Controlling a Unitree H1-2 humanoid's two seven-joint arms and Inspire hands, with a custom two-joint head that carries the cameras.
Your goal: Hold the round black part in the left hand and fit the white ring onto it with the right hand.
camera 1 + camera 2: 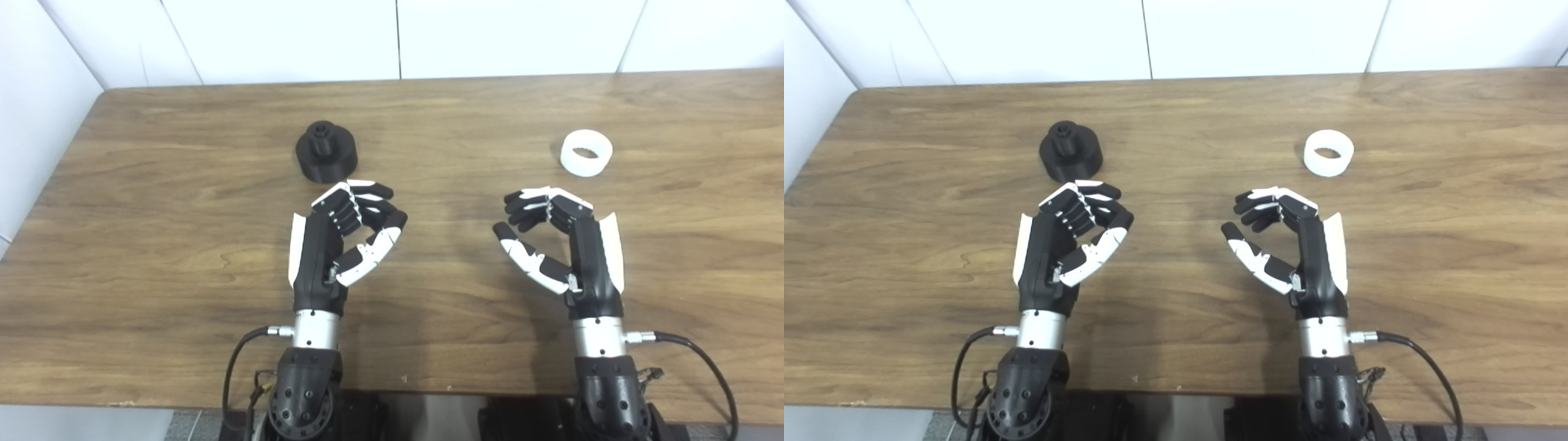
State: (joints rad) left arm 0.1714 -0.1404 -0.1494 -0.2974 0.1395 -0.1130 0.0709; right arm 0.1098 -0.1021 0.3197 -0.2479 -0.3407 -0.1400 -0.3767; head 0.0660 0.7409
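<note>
Two loose parts [326,152] [586,153] on table [184,214]

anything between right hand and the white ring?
Nothing: only bare wooden table separates the right hand from the white ring, clear in both eye views.

On the wooden counter [1176,122] the black part [1070,150] sits upright, knob on top, just beyond the left hand [1069,236]. The white ring [1328,153] lies flat, beyond the right hand [1289,242]. Both hands hover empty, fingers curled, thumbs apart from them, palms facing each other.
</note>
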